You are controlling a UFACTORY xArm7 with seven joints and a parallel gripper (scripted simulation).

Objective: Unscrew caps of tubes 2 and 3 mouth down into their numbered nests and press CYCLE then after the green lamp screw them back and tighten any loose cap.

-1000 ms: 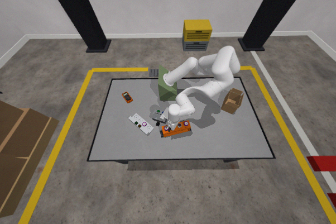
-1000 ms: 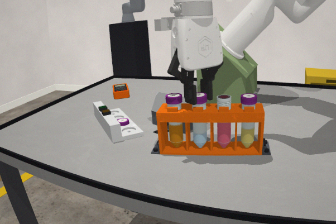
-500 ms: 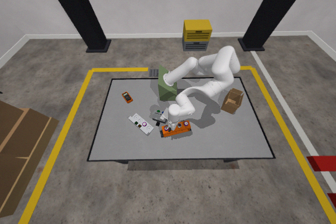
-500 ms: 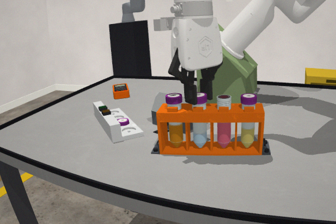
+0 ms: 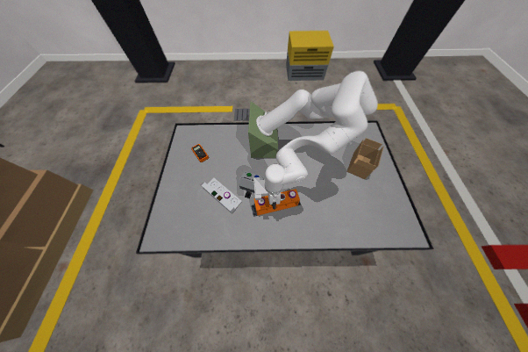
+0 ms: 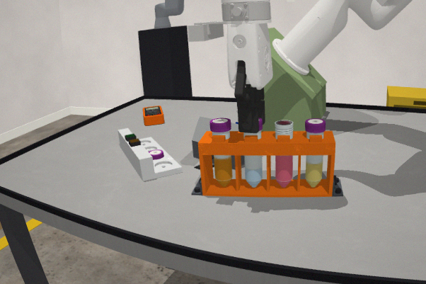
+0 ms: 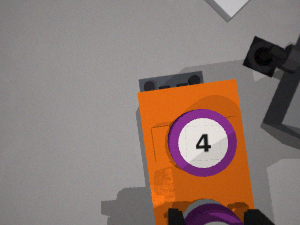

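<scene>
The orange tube rack (image 5: 287, 208) (image 6: 265, 145) (image 7: 165, 114) stands mid-table. My gripper (image 5: 274, 204) (image 6: 249, 125) (image 7: 212, 217) reaches straight down and is shut on the purple cap of tube 3 (image 7: 210, 214) (image 6: 260, 124), which sits on the blue-filled tube. Beside it is the cap marked 4 (image 7: 202, 143) (image 6: 220, 125) on the amber tube. The pink tube (image 6: 284, 127) on the other side is open, with no cap. The yellow tube's cap (image 6: 315, 125) is on. One purple cap (image 6: 156, 154) (image 5: 226, 195) lies in a nest of the white cap tray (image 6: 141, 163) (image 5: 210, 184). The tray's lamps (image 6: 133, 139) look dark.
The grey key housing (image 5: 246, 180) (image 6: 198, 137) sits just behind the rack. A green block (image 5: 262, 140) (image 6: 297, 95) stands behind it, close to the arm. An orange meter (image 5: 200, 153) (image 6: 153, 114) lies far left, and a cardboard box (image 5: 365, 158) stands at the right.
</scene>
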